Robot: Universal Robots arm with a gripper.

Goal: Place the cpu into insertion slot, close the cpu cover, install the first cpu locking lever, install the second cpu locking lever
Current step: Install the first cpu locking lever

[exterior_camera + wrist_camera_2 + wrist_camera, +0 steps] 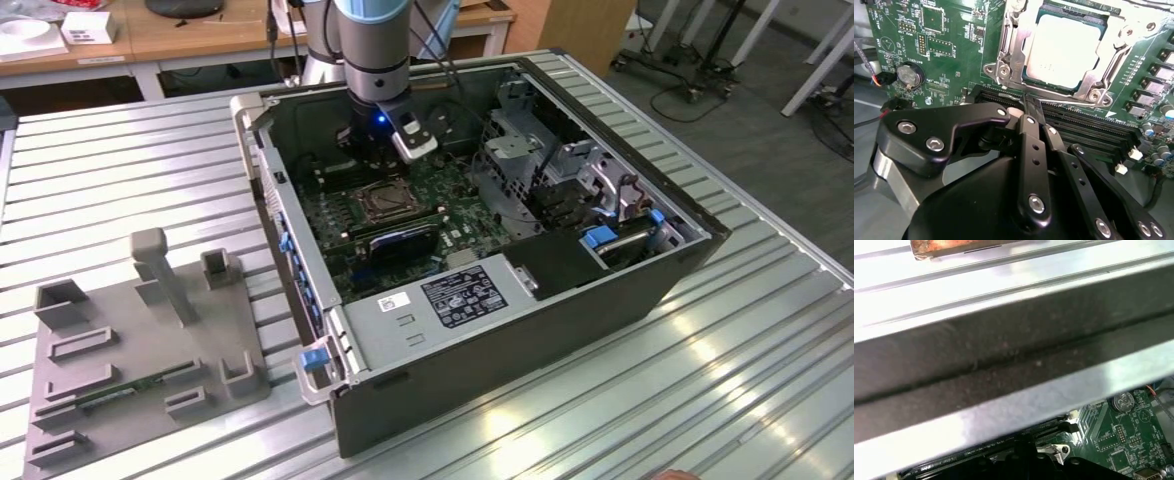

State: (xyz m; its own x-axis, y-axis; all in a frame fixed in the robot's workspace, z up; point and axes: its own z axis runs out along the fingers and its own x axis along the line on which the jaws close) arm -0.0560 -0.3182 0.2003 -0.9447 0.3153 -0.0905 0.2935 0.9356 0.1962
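Note:
In the second wrist view the pale square cpu (1064, 50) lies flat in the insertion slot (1095, 93). The silvery cpu cover (1013, 40) is down around it. A thin metal lever (1079, 103) runs along the socket edge nearest me. My gripper (1030, 102) is shut, its black fingertips (1026, 107) together right at that lever's end; I cannot tell whether they touch it. In the exterior view the gripper (363, 160) hangs inside the open computer case, just behind the insertion slot (382, 204).
Long black memory slots (1089, 130) lie beneath my fingers. A coin battery (908, 75) sits on the green board. The case walls (534, 320) and a drive cage (534, 160) ring the work area. A grey fixture plate (147, 340) lies at the exterior view's left.

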